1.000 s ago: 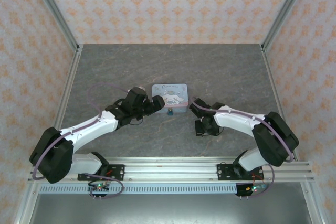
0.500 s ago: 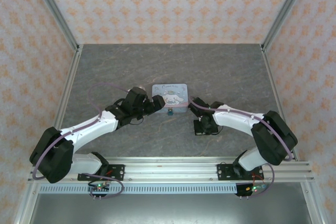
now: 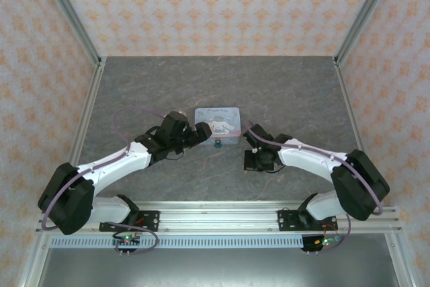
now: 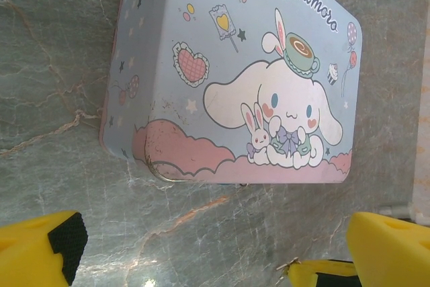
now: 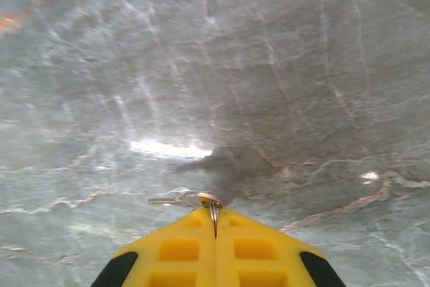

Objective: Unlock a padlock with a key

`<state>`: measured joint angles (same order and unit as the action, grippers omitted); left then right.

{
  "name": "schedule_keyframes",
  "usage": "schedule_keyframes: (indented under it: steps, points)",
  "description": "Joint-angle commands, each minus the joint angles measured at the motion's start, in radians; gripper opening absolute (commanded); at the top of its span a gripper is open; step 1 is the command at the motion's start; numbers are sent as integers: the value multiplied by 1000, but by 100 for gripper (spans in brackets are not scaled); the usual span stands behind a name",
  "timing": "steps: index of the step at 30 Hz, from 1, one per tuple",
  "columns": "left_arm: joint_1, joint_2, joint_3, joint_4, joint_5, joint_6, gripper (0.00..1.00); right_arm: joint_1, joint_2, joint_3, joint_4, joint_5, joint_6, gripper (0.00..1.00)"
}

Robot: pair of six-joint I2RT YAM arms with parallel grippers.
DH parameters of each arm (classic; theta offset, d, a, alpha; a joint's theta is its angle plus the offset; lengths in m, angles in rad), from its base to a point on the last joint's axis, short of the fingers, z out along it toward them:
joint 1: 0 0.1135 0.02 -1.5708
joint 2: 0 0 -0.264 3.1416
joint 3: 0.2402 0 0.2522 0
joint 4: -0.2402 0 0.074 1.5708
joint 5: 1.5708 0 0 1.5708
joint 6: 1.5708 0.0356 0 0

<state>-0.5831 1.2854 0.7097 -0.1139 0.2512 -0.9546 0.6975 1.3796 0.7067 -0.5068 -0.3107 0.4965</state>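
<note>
Robot test cell of the laboratory kind. Bare aluminium frame posts (image 3: 67,15) hold flat wall panels (image 3: 215,5) printed with an orange motif, closing in a grey marble-look table (image 3: 282,85). Two white-and-black machines — the left arm (image 3: 114,162) and the right arm (image 3: 309,159) — are bolted to a slotted metal rail (image 3: 222,218) at the near edge, with exposed circuit boards (image 3: 124,238) just below it.

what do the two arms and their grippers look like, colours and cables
Both arms, left arm and right arm, have white links with bulky black joints, and a thin purple cable loops along each. The left gripper and right gripper have bright yellow fingers; black pads show on the left one's.
</note>
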Motion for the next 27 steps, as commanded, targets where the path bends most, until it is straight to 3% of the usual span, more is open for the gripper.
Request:
schedule_keyframes:
  steps: [1, 14, 27]
  points:
    - [-8, -19, -6, 20, 0, -16, 100, 2, -37, -22, 65, -34, 58, 0]
    - [-13, -11, -25, 91, 74, -78, 100, 2, -60, -30, 157, -75, 135, 0]
    - [-83, 14, -64, 186, 104, -131, 96, 2, -88, -16, 227, -95, 199, 0]
